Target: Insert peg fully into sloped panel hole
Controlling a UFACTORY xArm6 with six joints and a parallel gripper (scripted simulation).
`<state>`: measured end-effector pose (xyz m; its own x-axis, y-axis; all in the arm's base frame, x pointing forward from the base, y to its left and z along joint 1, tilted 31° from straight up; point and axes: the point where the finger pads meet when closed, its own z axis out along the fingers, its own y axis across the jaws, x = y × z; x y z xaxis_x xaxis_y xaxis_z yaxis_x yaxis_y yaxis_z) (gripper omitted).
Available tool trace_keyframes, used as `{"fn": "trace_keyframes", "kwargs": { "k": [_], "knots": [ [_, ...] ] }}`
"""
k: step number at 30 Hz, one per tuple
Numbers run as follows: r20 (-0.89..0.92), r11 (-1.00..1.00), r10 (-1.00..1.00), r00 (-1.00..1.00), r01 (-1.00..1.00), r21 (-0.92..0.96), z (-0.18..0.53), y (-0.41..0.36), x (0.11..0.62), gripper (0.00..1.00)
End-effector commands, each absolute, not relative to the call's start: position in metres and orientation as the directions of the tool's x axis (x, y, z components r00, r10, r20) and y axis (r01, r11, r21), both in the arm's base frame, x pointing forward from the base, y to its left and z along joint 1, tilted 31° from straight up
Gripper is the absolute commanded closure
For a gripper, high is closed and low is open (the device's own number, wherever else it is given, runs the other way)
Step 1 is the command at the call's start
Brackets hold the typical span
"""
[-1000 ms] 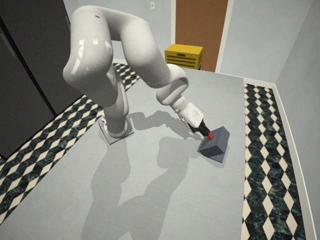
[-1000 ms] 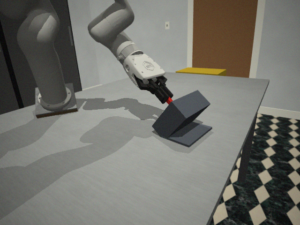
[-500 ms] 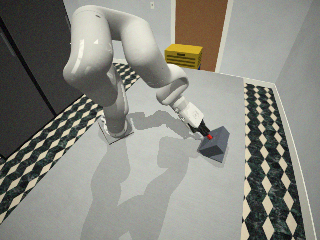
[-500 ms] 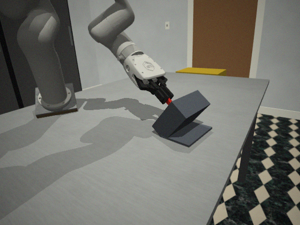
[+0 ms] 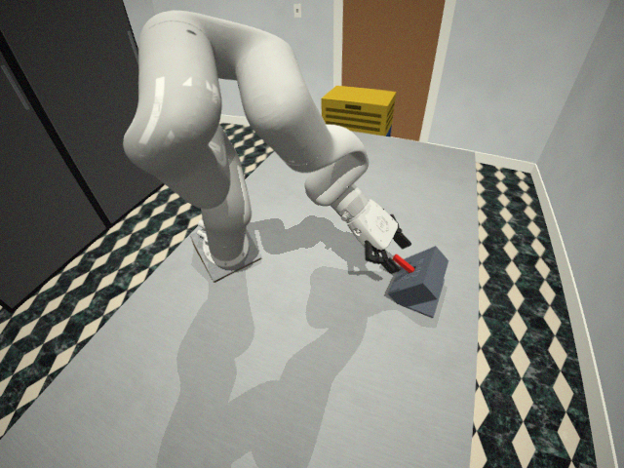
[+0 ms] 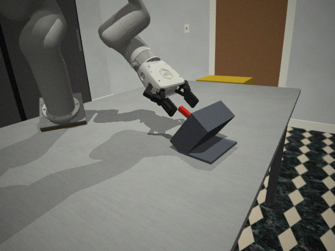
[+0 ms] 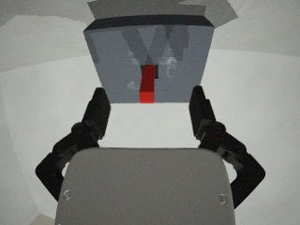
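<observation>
A red peg sticks out of the hole in the sloped face of a dark grey panel block on the table. Only its short outer end shows, also in the exterior view and in the wrist view. The block also shows in the exterior view and in the wrist view. My gripper is open, its black fingers spread wide on either side of the peg's free end, not touching it. The gripper also shows in the exterior view and in the wrist view.
The arm's base is bolted to the table at the left. A yellow crate stands past the table's far edge by a brown door. The table's right edge runs close to the block.
</observation>
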<state>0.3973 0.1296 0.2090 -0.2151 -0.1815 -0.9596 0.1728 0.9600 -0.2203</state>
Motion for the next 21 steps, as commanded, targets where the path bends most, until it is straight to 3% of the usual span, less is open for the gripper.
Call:
{"fn": "trace_keyframes", "kwargs": {
  "k": [1,21],
  "knots": [
    [-0.961,0.96,-0.18,-0.212,0.173,-0.218,0.211,0.131,0.396,0.0],
    [-0.965,0.962,-0.175,-0.196,0.176,-0.211,0.225,0.148,0.347,0.0]
  ]
}}
